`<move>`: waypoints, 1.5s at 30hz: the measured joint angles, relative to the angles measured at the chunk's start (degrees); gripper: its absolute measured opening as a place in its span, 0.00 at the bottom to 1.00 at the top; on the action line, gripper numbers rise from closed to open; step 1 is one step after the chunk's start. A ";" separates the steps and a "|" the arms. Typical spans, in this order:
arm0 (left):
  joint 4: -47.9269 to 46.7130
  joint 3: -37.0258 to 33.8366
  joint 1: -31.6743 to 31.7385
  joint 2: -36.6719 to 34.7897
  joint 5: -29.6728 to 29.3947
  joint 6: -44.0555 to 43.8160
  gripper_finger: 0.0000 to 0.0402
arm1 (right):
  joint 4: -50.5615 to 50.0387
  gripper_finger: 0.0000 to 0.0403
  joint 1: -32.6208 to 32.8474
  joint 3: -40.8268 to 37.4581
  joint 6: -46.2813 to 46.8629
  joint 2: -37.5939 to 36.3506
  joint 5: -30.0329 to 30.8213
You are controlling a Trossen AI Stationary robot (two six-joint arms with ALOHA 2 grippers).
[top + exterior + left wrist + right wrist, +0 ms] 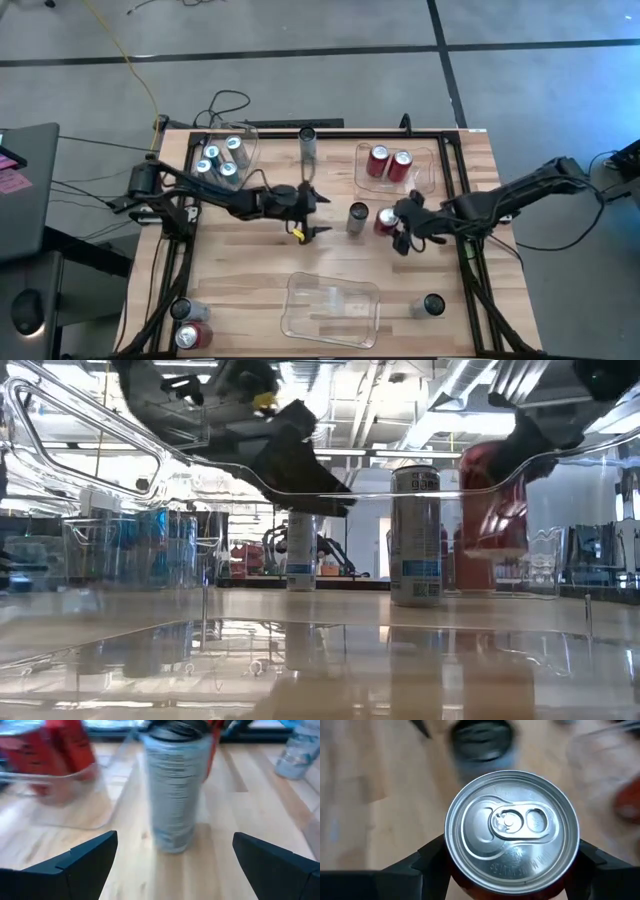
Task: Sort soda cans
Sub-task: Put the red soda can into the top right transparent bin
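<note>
A red soda can (385,220) sits in my right gripper (397,226), right of the table's middle. In the low view this red can (490,510) is tilted, its base a little higher than that of the grey can (415,535) beside it. My left gripper (318,213) is open, just left of the grey can (357,217). That grey can (172,790) stands upright on its base ahead of the gap between the left gripper's fingers (175,840). Two red cans stand in a clear bin (428,170), and several silver-blue cans stand in another clear bin (250,140). My right gripper (512,857) pinches the red can between its two fingers, one finger (427,862) on each side of the can's upper wall (510,892), just below the silver top (512,832). The fingers come at a slant from the right, pointing partly down. The can looks tilted and slightly raised off the table.
An empty clear bin (300,322) lies near the near edge. A tall can (308,140) stands at the far edge. A dark can (432,305) stands at near right. A grey can (180,311) and a red can (192,337) stand at the near-left corner.
</note>
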 joint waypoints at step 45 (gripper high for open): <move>9.69 -14.71 4.94 -15.80 -1.98 -1.67 0.97 | 19.55 0.75 -32.66 -1.53 -8.58 16.22 -3.43</move>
